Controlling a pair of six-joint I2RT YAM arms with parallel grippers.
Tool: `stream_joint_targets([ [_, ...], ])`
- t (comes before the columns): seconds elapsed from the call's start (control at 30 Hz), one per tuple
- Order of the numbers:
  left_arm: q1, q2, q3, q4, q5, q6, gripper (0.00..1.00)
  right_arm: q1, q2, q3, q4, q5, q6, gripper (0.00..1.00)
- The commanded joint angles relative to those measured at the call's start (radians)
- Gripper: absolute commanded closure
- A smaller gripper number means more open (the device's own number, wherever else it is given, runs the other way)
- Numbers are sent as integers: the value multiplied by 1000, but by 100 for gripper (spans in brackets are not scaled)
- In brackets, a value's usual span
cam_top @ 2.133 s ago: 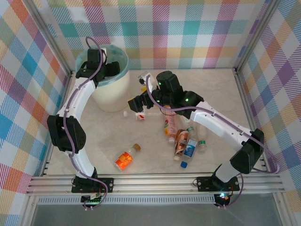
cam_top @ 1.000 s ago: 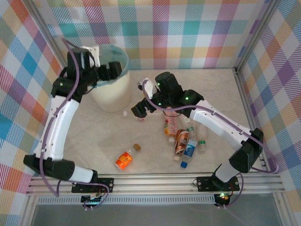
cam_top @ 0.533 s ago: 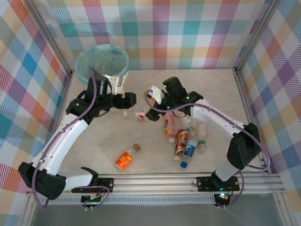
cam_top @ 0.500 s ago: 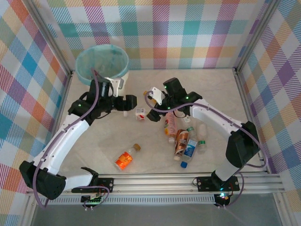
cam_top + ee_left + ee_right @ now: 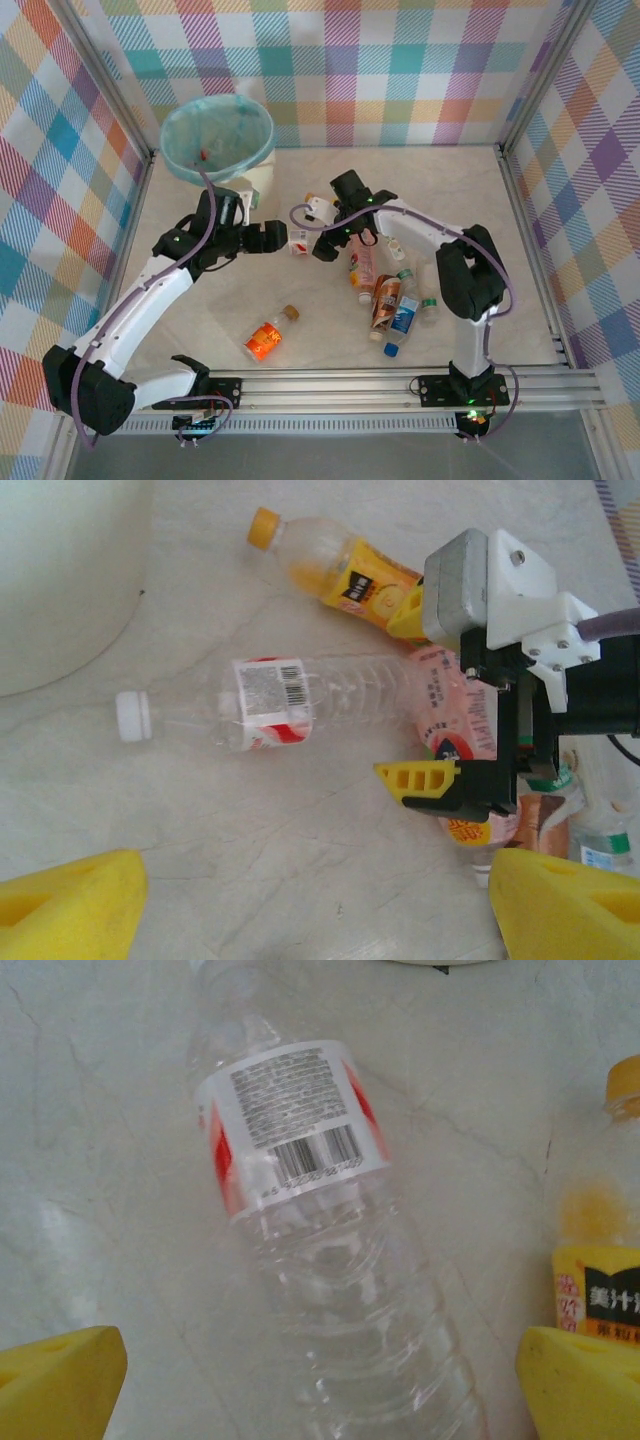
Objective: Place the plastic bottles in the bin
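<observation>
**Entry: bottle clearance, state of work.**

- Bin (image 5: 266, 140): stands at the far left corner of the table (image 5: 200, 300), teal liner folded over the rim. A small red item lies inside (too small to say whether it is a bottle).
- Clear bottle (image 5: 265, 702): white cap, red-and-white label, lying on its side on the table just in front of the bin, between the two grippers.
- Right gripper (image 5: 320, 1385): jaws spread wide, straddling the base end of the clear bottle. The pads stand apart from its sides, so there is no grip yet.
- Left gripper (image 5: 318, 900): jaws wide apart and holding nothing, well above the table and facing the cap end of the same bottle.
- Juice bottle (image 5: 345, 575): orange cap, yellow label, on its side just beyond the clear bottle.
- Pink-labelled bottle (image 5: 360, 262), brown-labelled bottle (image 5: 385, 300), blue-labelled bottle (image 5: 405, 316): heaped together at centre right with one or two more clear ones.
- Orange bottle (image 5: 264, 341): alone, near the front edge.

Progress, as judged: early to middling. At least seven bottles lie on the table, none is in a grip, and the bin's contents are barely visible. The clear bottle looks to be the piece in hand.
</observation>
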Motion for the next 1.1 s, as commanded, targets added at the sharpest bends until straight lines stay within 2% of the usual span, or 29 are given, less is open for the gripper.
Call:
stream_joint_targets([
  [0.0,-9,-35,-24,0,-86,-29,11,2,72,73,-76,31,-87,0],
  [0.2,-8,-71,-34,-6,-162,-43,11,3,183,174,-196,34,-132,0],
  [0.33,-9,-92,-29,-12,-188,-43,10,3,212,193,-212,35,-143,0],
  [0.43,-9,-103,-27,-17,-212,-41,10,4,214,203,-222,13,-149,5],
  [0.53,-9,-109,-22,-27,-241,-43,10,6,206,205,-226,-17,-155,16],
  [0.63,-9,-113,5,-48,-256,-41,10,7,185,204,-230,-28,-158,25],
  [0.87,-9,-159,46,-64,-307,-39,10,7,86,135,-184,-42,-142,31],
  [1.07,-6,-174,80,-27,-360,-50,10,7,-69,25,-125,-58,-96,32],
])
